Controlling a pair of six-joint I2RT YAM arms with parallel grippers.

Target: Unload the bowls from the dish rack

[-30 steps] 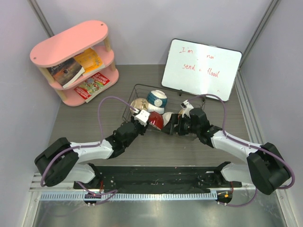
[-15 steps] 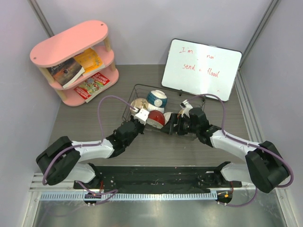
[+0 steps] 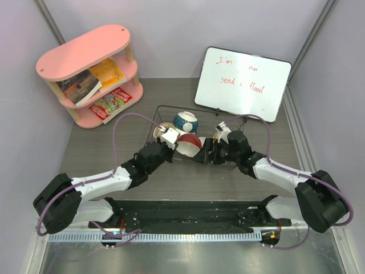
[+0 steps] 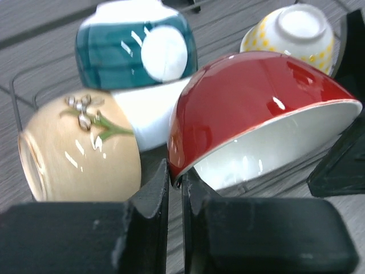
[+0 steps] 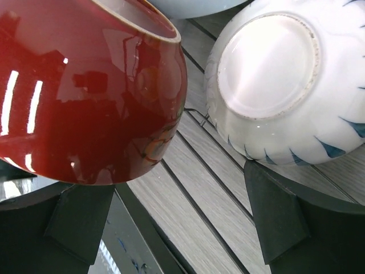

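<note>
The black wire dish rack (image 3: 171, 106) sits mid-table. My left gripper (image 4: 175, 178) is shut on the rim of the red bowl (image 4: 256, 108), which is tilted with its white inside facing down and right. In the top view the left gripper (image 3: 173, 142) is at the rack's near left and holds the red bowl (image 3: 189, 144). The cream bowl (image 4: 80, 148), blue-and-white bowl (image 4: 137, 51) and yellow patterned bowl (image 4: 291, 28) lie around it. My right gripper (image 5: 177, 220) is open, with the red bowl (image 5: 91, 91) to its left and the white ribbed bowl (image 5: 285, 80) to its right, gripping neither.
A whiteboard (image 3: 242, 83) leans behind the rack at the right. A pink shelf (image 3: 85, 51) with books stands at the far left. The rack's black wires (image 5: 142, 228) run under my right gripper. The right gripper (image 3: 206, 151) sits at the rack's near edge.
My left arm has risen and pushed slightly forward with the red bowl in its jaws; the bowl has tilted. The right arm has barely moved.
</note>
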